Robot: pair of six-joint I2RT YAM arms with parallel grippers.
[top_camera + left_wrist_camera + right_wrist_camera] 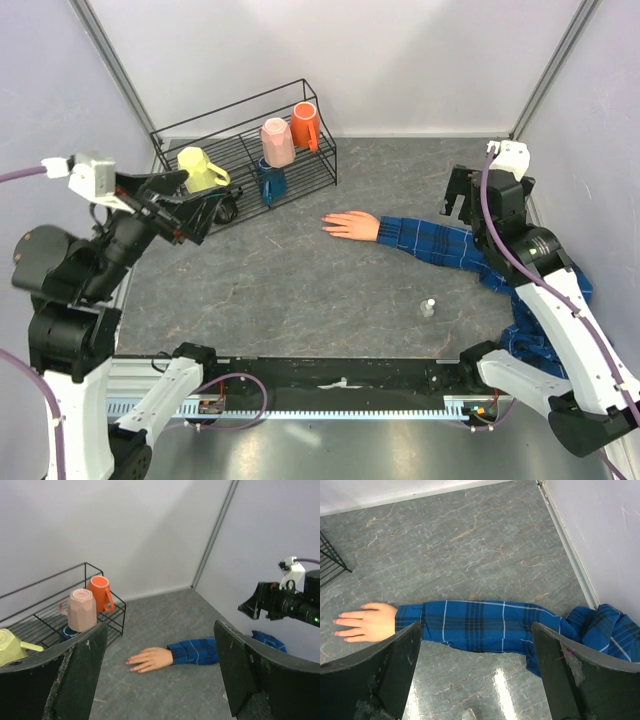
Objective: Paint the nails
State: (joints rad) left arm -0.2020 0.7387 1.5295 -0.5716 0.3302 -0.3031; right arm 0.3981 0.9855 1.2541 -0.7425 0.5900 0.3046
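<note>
**Start Condition: Hand Flat on Table, Both Claws Wide**

The fake hand is smooth peach-pink moulding. It lies palm down on the grey, marble-veined table, just right of centre in the top view. A soft blue plaid sleeve covers its wrist and ends in a crumpled heap at the right edge.

The long axis of hand and sleeve runs almost horizontally across the frame. The fingers point to frame left, toward the black wire rack that holds glossy yellow, pink, orange and blue mugs.

The nails show best in the right wrist view, as slightly pinker fingertip ends. In the top view they are smaller but still visible.

Only the top view shows the whole small clear bottle upright, below the sleeve.

The left gripper, at left beside the rack, stands wide and holds nothing. The right gripper, above the sleeve, is likewise wide and unloaded.
</note>
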